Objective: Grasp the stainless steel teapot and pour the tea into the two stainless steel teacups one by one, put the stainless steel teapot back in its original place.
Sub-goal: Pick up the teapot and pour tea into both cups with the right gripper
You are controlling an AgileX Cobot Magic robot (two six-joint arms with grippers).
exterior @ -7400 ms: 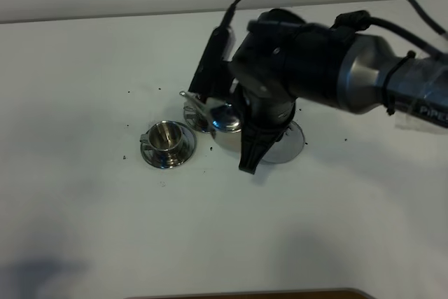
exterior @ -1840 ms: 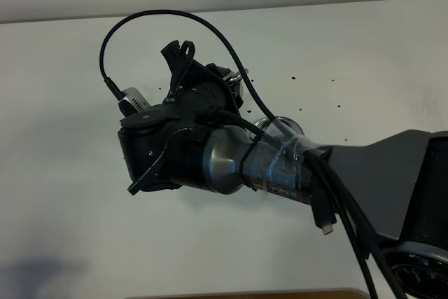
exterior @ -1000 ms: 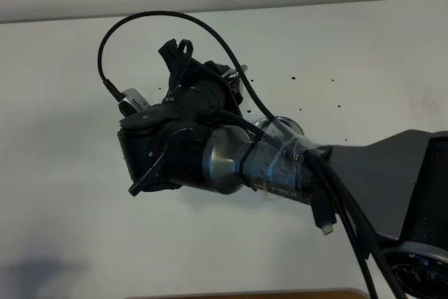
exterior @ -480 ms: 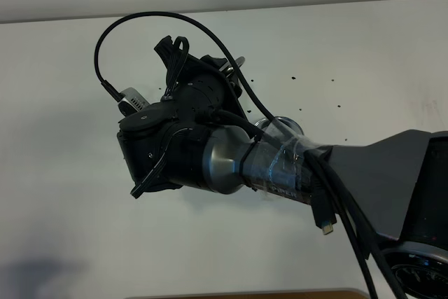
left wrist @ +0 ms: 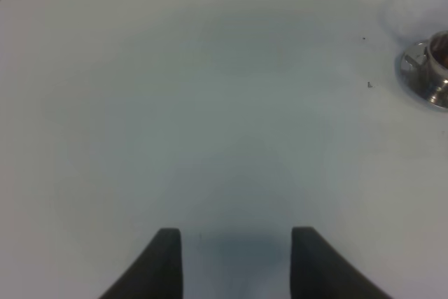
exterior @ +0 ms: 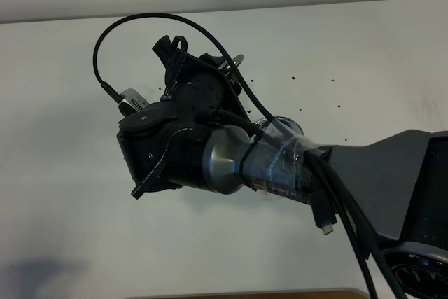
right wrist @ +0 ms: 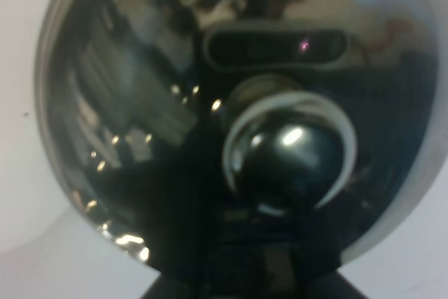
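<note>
Right claw (right wrist: 245,278) looks clamped tight, seemingly on the stainless steel teapot (right wrist: 238,117), lifted above the desk (exterior: 70,208). Left claw (left wrist: 234,260) hangs spread and empty; one teacup (left wrist: 437,57) sits well apart.

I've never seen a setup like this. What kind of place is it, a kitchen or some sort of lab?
Probably a lab test bench, not a kitchen: a bare white table, a cabled black robot arm over it, and only a steel teapot, two teacups and their plates as props.
</note>
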